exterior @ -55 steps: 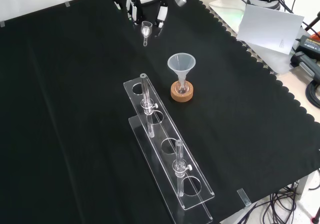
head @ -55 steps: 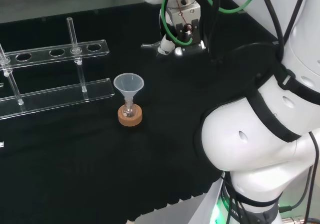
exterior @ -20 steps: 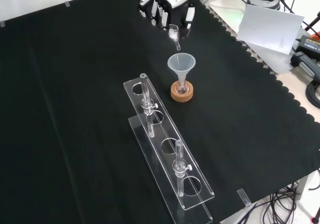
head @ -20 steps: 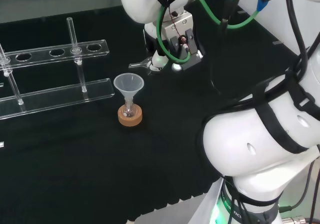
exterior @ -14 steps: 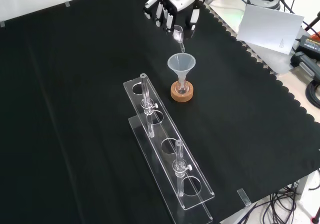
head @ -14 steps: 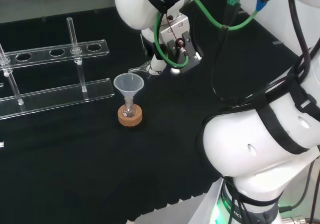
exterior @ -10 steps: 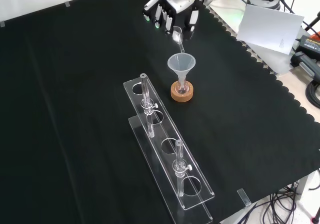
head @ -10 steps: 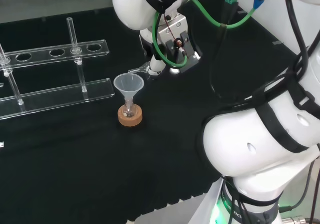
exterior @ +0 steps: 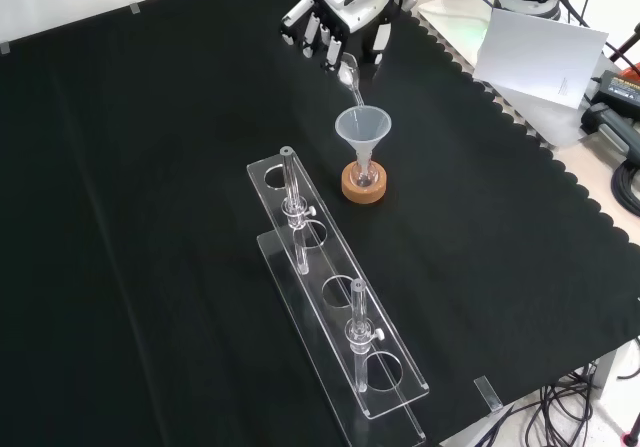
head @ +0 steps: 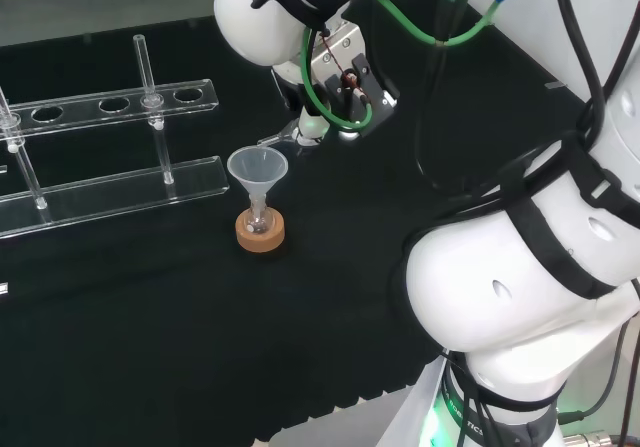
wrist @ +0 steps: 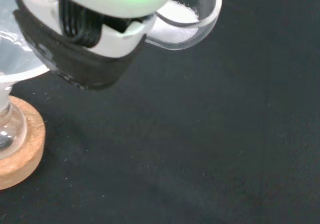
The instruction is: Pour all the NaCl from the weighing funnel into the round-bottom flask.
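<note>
Hand tipping the weighing funnel over the flask's funnel.

The hand (exterior: 335, 12) is pinching the weighing funnel (exterior: 350, 73) between its fingers and thumb, holding it tilted with the spout reaching down to the rim of the funnel (exterior: 362, 127). That funnel is sitting in the neck of the flask (exterior: 363, 175), which is resting on the cork ring (exterior: 363, 185). White powder (wrist: 175, 14) is lying in the weighing funnel's bowl in the wrist view. The rack (exterior: 330, 297) with its tubes is standing just beside the flask, nearer the front view's bottom.
</note>
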